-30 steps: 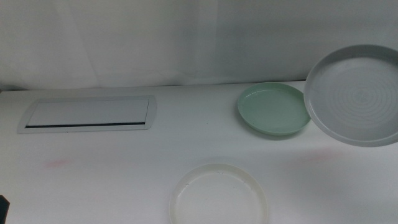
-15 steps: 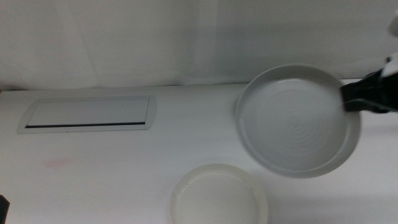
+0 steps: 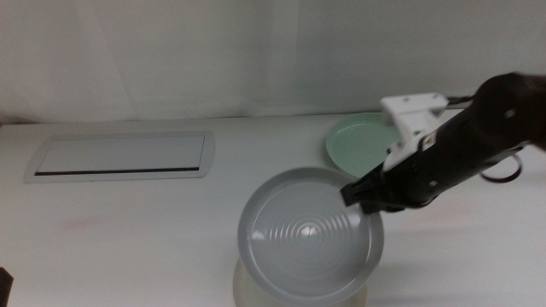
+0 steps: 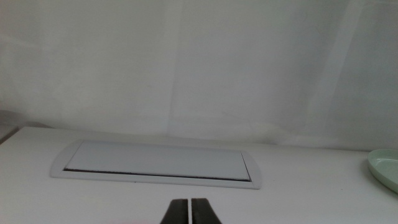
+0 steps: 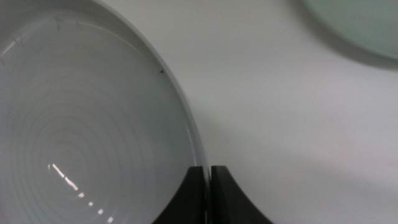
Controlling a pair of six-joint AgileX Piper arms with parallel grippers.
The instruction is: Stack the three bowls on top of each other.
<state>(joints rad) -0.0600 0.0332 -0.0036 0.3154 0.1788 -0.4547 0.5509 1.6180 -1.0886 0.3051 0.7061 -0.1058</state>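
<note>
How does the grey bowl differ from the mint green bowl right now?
The grey bowl is pinched at its rim by the right tool and sits over the white bowl; the mint green bowl lies alone on the table, ungripped. Grey is nearer the camera, mint further back, partly hidden by the arm. Both are shallow and round. The left tool waits, shut.

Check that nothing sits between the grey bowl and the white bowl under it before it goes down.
Nothing visible does. The right gripper holds the grey bowl by its rim directly over the white bowl; the green bowl lies off behind.
</note>
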